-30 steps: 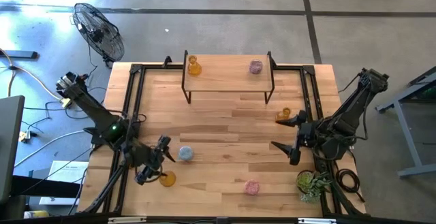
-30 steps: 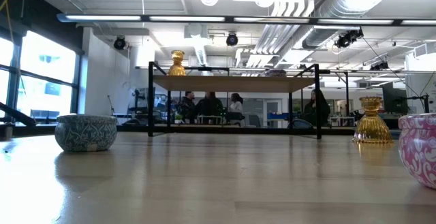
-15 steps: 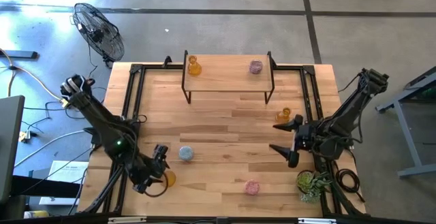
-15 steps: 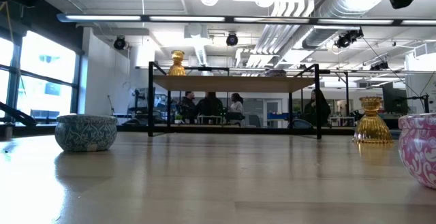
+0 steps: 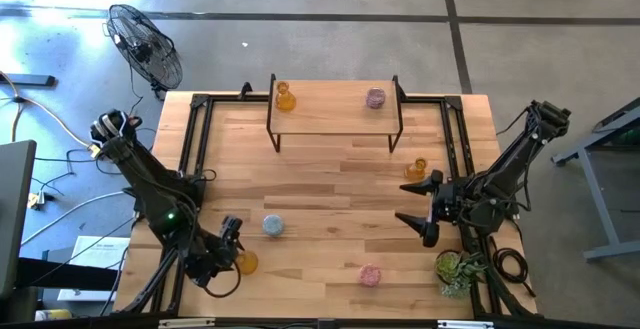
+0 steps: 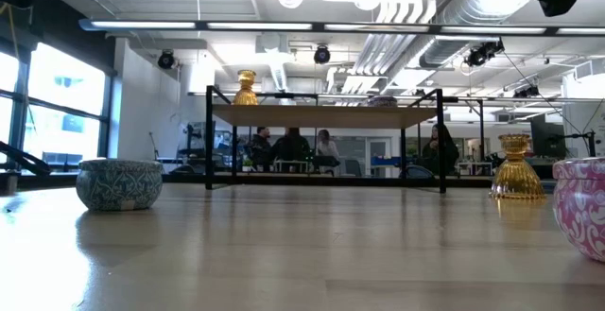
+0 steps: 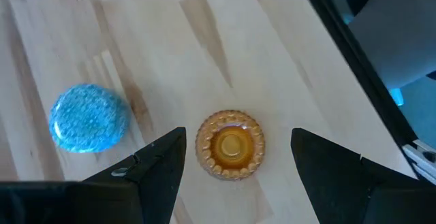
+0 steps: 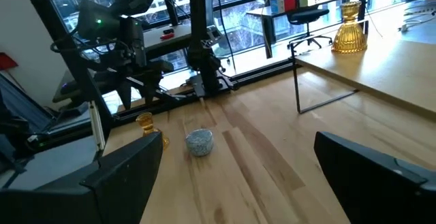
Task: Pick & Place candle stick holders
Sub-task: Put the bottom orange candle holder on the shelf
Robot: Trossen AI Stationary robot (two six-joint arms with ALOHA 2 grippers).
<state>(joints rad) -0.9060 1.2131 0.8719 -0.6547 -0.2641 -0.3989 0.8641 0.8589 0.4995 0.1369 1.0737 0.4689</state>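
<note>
From above we see the left gripper [image 5: 228, 252] beside an amber holder [image 5: 245, 262] near the table's front left, while the right gripper [image 5: 417, 207] waits wide open and empty by the right rail. At table level the pink holder [image 6: 581, 203] is cut off by the frame edge. Through the left wrist we see that amber holder's scalloped rim between open fingers [image 7: 158, 166], untouched, the blue holder [image 7: 90, 117] nearby.

1. The left gripper [image 7: 235, 163] hangs over the wooden table [image 7: 286, 81], its dark fingers [image 7: 160, 166] spread apart
2. An amber holder [image 7: 230, 145] sits between them, untouched
3. A pale blue holder [image 7: 89, 118] stands nearby
</note>
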